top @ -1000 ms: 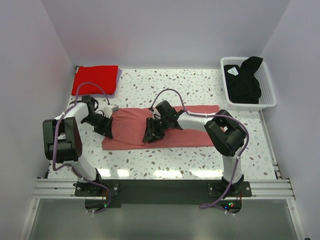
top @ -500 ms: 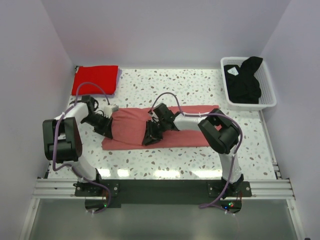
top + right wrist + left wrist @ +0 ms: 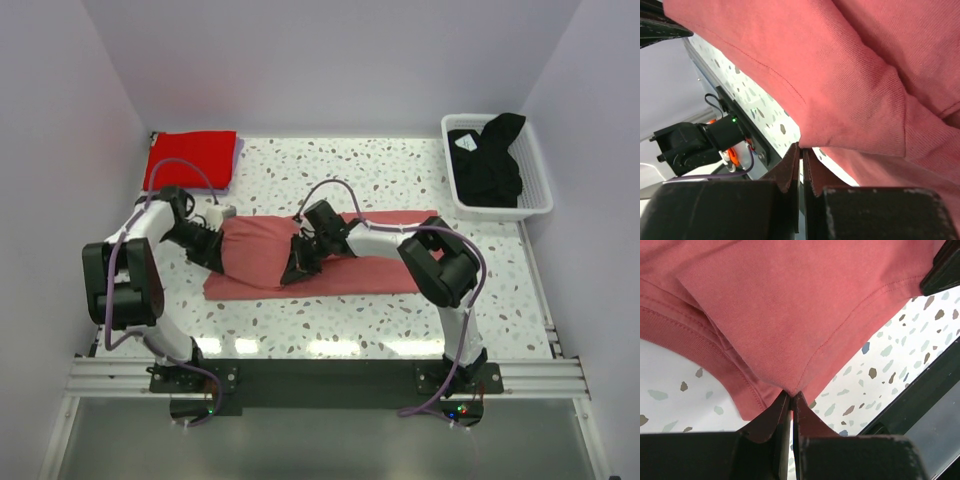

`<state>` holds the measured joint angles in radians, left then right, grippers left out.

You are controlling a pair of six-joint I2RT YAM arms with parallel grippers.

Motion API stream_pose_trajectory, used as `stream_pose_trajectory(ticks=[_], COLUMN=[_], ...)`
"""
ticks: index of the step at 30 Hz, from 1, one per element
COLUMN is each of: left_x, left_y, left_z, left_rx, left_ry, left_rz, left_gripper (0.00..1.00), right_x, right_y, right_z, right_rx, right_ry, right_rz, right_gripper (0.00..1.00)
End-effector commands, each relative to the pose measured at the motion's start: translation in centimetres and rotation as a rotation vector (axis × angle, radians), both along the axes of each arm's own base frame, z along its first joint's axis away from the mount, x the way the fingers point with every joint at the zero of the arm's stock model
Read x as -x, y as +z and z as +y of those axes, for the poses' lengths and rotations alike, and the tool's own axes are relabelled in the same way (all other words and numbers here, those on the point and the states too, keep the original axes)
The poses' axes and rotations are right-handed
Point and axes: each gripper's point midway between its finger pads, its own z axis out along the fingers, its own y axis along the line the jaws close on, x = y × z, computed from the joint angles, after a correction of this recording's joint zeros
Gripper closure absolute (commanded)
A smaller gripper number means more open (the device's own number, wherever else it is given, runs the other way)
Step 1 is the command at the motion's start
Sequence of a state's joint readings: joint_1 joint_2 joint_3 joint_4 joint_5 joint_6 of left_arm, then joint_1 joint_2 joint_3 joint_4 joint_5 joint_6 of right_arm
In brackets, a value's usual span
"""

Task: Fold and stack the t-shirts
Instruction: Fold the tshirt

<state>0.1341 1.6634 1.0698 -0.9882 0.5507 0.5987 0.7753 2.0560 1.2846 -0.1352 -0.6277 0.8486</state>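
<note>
Left end effector (image 3: 791, 397): clenched on hem of dusty salmon-pink soft cloth t-shirt (image 3: 790, 310), spread ahead of it.
Right end effector (image 3: 801, 150): clenched on its fold edge.
Risk: shallow tip pinch; uneven pull frees cloth.

White terrazzo-speckled table (image 3: 400, 165), walls close on three sides. Salmon-pink t-shirt (image 3: 256, 252) lies across the middle as a long band, with its left part doubled over in a raised fold. Red t-shirt (image 3: 192, 158) lies folded square in the far left corner, well apart. White slatted basket (image 3: 500, 210) stands in the far right corner.
</note>
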Motion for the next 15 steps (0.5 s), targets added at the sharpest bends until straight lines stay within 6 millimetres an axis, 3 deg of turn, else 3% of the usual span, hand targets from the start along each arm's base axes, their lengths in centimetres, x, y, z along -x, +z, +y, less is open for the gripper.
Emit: stream_pose_trajectory(ticks=[1, 3, 8, 15], left_x=[-1.3, -1.7, -5.3, -10.0], left_y=[3.1, 3.6, 5.0, 4.3], left_z=[-0.5, -0.6, -1.0, -1.3], left_rx=[0.029, 0.04, 0.085, 0.136], left_ry=[-0.035, -0.039, -0.006, 0.032], left_rz=[-0.09, -0.091, -0.129, -0.114], left_gripper=[1.0, 1.0, 1.0, 1.0], right_x=[-1.7, -2.9, -5.7, -9.6], right_y=[3.9, 4.6, 4.6, 3.8], right_z=[0.6, 0.1, -1.2, -2.1], right_rx=[-0.09, -0.104, -0.12, -0.129], right_ry=[-0.003, -0.018, -0.037, -0.057], right_rz=[-0.053, -0.074, -0.1, -0.146], right_gripper=[1.0, 1.0, 1.0, 1.0])
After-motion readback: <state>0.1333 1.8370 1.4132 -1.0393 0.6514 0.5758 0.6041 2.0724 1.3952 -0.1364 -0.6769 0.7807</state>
